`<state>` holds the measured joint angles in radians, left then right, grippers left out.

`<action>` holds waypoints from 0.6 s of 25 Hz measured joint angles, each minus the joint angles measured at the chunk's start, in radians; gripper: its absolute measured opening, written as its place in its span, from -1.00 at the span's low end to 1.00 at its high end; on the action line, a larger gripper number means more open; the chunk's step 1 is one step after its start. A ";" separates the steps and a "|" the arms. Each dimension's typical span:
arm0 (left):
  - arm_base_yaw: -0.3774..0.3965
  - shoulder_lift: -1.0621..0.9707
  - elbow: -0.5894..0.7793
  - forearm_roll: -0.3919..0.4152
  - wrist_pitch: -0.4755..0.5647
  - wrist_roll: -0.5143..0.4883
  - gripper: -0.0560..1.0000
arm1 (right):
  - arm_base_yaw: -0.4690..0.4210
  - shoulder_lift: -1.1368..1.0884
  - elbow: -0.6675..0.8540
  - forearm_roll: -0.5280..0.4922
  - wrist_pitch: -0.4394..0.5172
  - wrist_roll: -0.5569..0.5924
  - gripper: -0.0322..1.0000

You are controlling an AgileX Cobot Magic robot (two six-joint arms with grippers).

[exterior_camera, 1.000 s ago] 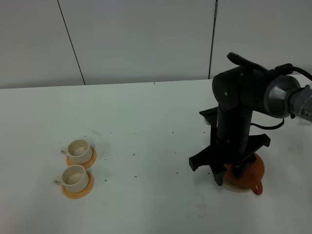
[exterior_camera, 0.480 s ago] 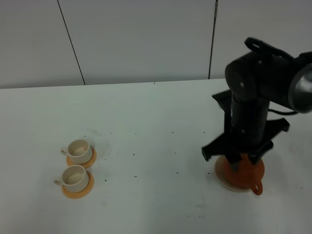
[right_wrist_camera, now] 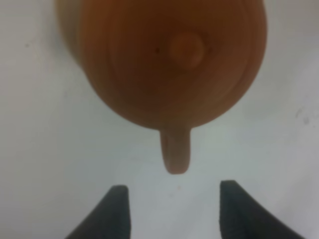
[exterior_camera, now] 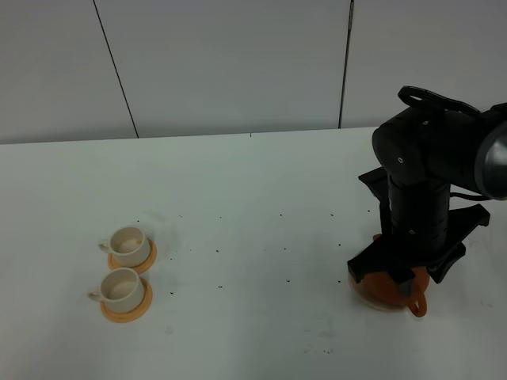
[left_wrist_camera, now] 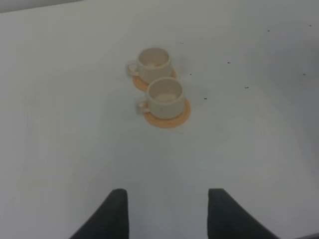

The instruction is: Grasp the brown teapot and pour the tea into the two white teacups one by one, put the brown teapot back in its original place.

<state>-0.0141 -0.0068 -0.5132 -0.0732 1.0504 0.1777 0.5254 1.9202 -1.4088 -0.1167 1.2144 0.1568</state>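
Observation:
The brown teapot (exterior_camera: 386,286) stands on the beige disc (exterior_camera: 356,290) at the right front of the table, its loop handle (exterior_camera: 417,305) pointing toward the front. My right arm (exterior_camera: 420,198) hangs straight over it and hides most of it. In the right wrist view the teapot (right_wrist_camera: 169,64) fills the frame with its lid knob (right_wrist_camera: 185,48). My right gripper (right_wrist_camera: 174,209) is open and empty, just beyond the handle (right_wrist_camera: 175,152) and not touching it. The two white teacups (exterior_camera: 127,240) (exterior_camera: 121,288) sit on orange coasters at the left. My left gripper (left_wrist_camera: 169,214) is open, well back from the cups (left_wrist_camera: 154,59) (left_wrist_camera: 165,92).
The white table (exterior_camera: 253,206) carries small dark specks. A grey panelled wall (exterior_camera: 230,63) runs along its far edge. The left arm is out of the exterior high view.
My right arm has shifted to the right and back along the table, now over the right side of the teapot. The teapot and the cups have not moved.

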 joint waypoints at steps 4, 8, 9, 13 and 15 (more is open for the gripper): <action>0.000 0.000 0.000 0.000 0.000 0.000 -0.08 | 0.000 0.026 0.000 -0.008 0.000 -0.026 -0.16; 0.000 0.000 0.000 0.000 0.000 0.000 -0.08 | 0.000 0.034 0.000 -0.007 -0.016 -0.032 -0.16; 0.000 0.000 0.000 0.000 0.000 0.000 -0.08 | 0.000 0.035 0.000 -0.008 -0.020 -0.032 -0.16; 0.000 0.000 0.000 0.000 0.000 0.000 -0.08 | 0.000 0.055 0.000 -0.013 -0.026 -0.032 -0.16; 0.000 0.000 0.000 0.000 0.000 0.000 -0.08 | 0.000 0.066 0.000 -0.015 -0.033 -0.037 -0.16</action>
<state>-0.0141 -0.0068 -0.5132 -0.0732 1.0504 0.1776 0.5254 1.9866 -1.4088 -0.1312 1.1815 0.1196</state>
